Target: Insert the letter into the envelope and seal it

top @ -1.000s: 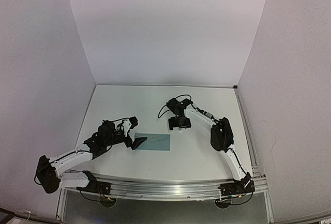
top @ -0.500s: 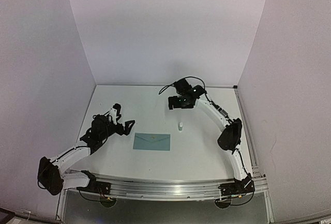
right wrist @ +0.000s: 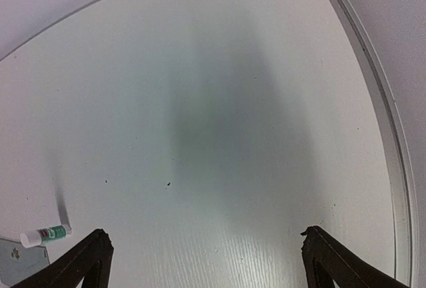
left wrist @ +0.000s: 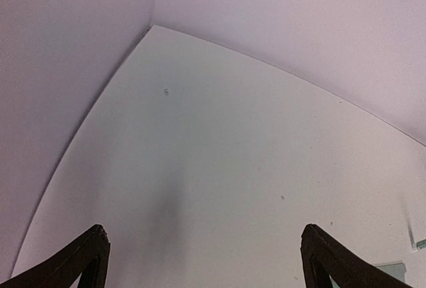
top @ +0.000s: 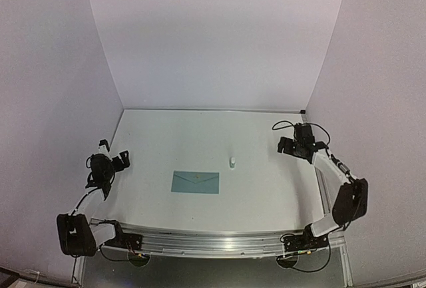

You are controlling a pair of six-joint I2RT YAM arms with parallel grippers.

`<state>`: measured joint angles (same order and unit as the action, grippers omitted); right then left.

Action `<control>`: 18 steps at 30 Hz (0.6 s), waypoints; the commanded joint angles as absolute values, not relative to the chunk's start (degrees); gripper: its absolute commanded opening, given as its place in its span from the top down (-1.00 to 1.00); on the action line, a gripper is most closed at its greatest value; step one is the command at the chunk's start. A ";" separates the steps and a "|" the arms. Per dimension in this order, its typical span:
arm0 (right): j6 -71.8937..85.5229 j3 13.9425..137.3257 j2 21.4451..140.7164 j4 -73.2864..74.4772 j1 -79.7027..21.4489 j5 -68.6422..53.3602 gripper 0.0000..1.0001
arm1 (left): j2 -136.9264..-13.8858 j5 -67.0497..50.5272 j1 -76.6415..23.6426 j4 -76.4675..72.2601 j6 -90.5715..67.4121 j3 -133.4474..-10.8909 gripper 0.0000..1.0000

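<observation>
The pale teal envelope [top: 195,182] lies flat on the white table, its flap folded down. A corner of it shows in the right wrist view [right wrist: 20,263] and a sliver in the left wrist view [left wrist: 393,269]. The cream letter is not visible in any view. My left gripper [top: 110,161] is open and empty at the table's left edge, well left of the envelope; its fingertips [left wrist: 93,251] are wide apart. My right gripper [top: 293,145] is open and empty at the far right; its fingertips [right wrist: 316,248] are wide apart.
A small white tube [top: 233,161] stands just beyond the envelope's right end; in the right wrist view it [right wrist: 45,235] shows a green label. White walls enclose the table on three sides. A metal rail [right wrist: 379,102] runs along the right edge.
Both arms have pulled back from the centre to the table's sides: the left one leftward, the right one rightward. The tube and the closed envelope are left on their own.
</observation>
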<state>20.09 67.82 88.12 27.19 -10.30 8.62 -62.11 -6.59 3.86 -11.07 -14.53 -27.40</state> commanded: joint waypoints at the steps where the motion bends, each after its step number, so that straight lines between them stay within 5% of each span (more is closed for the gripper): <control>1: 14.20 47.53 71.05 5.42 -10.06 7.04 -0.95 | -56.47 -12.51 10.51 -14.61 -12.92 -23.05 -0.99; 10: 5.60 15.99 40.74 -14.86 -10.04 9.93 -0.97 | -50.60 -14.80 14.29 -6.65 -6.81 -20.32 -0.99; 18: 6.11 6.02 27.66 -14.37 -10.08 15.92 -0.96 | -49.27 -11.86 16.00 -0.39 -6.82 -20.86 -0.99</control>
<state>7.17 8.41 31.37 -10.20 -10.20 12.33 -50.53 -13.27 15.36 -3.84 -8.62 -20.51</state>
